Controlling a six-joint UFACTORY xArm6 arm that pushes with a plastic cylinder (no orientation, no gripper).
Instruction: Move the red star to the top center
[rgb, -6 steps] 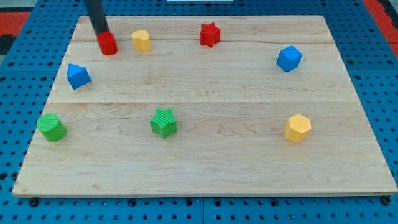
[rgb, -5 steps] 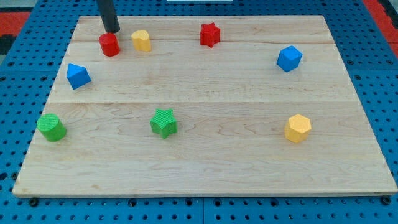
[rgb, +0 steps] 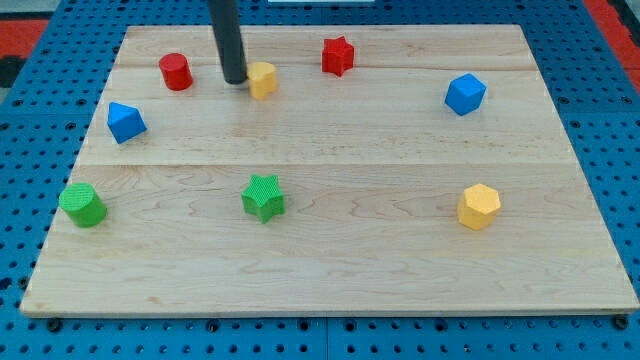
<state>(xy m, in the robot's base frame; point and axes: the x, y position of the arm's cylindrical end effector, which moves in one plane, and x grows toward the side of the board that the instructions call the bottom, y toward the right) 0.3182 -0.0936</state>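
The red star (rgb: 338, 55) lies near the view's top, a little right of centre on the wooden board (rgb: 330, 270). My tip (rgb: 235, 80) touches the left side of a yellow block (rgb: 262, 79), which sits left of the star. A red cylinder (rgb: 175, 71) stands further left of my tip, apart from it. The dark rod rises from my tip to the view's top edge.
A blue block (rgb: 125, 122) lies at the left, a green cylinder (rgb: 82, 204) at the lower left, a green star (rgb: 263, 196) below centre. A blue block (rgb: 465, 94) is at the upper right and a yellow hexagonal block (rgb: 479, 206) at the lower right.
My tip has moved right from beside the red cylinder to the yellow block. The yellow block has shifted right and slightly down. The red star has not moved.
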